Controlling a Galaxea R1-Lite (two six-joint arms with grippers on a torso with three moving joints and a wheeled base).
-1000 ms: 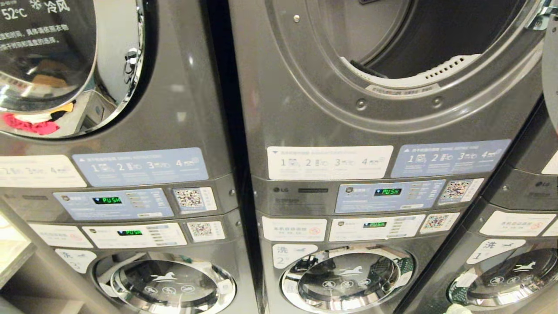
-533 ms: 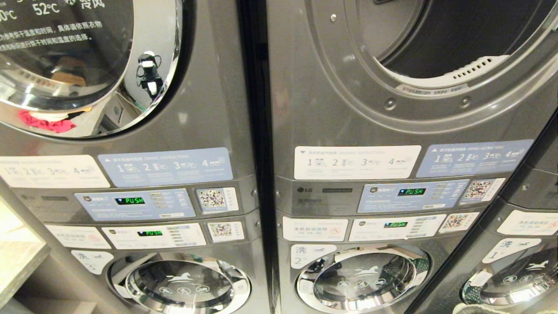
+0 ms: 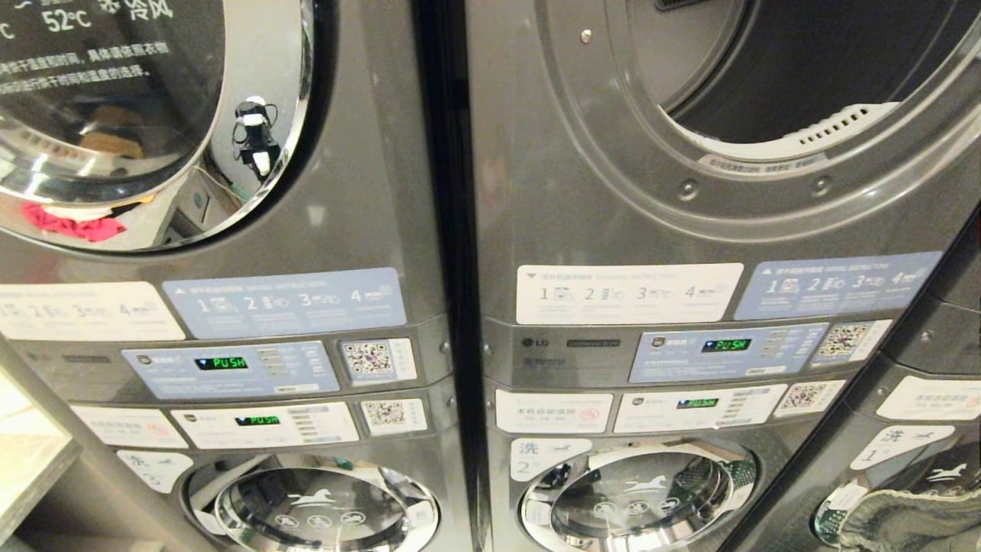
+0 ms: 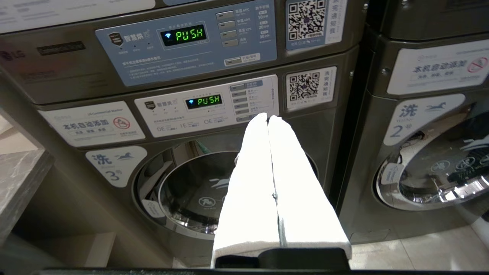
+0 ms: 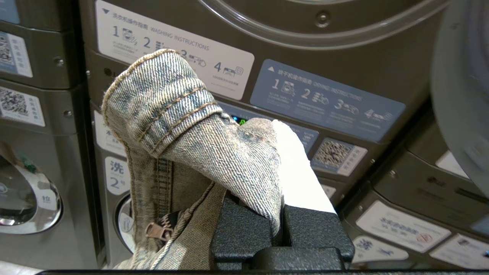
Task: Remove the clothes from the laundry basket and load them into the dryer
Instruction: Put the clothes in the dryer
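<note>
The right gripper (image 5: 267,183) pinches faded blue denim jeans (image 5: 183,126) between its white fingers (image 5: 298,172), low before the machines. Loose folds with the zipper hang free and could snag the grey dryer's open round port (image 3: 766,92) rim or slip out. The left gripper (image 4: 268,119), fingers pressed together, idles empty. No laundry basket shows.

- The dryer opening (image 3: 797,69) ahead of me, upper right, gapes wide with nothing across it.
- Jeans (image 5: 191,133) draped over my right tool (image 5: 282,152) bulk it out.
- The shut door (image 3: 130,115) blocks the left machine.
</note>
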